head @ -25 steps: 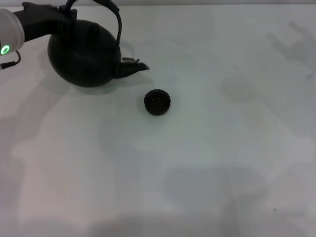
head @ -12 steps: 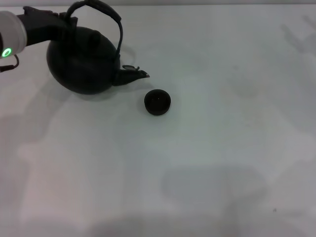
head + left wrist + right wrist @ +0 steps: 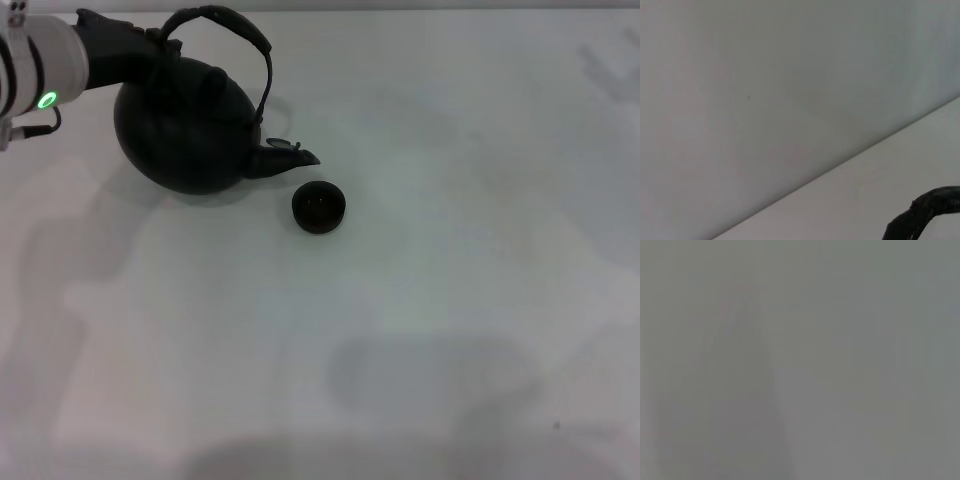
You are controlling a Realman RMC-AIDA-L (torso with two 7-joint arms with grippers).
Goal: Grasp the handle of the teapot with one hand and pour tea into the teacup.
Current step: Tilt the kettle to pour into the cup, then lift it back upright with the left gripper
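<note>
At table's far left, left gripper (image 3: 152,45) clamped on teapot (image 3: 185,130) handle (image 3: 235,25), spout beside teacup (image 3: 319,207).

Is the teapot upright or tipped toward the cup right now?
Tipped. The teapot leans spout-down toward the teacup, its handle slanted, held at the left gripper. No tea stream is visible.

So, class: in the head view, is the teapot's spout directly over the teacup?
No: the spout of the teapot ends just short of the teacup.
</note>
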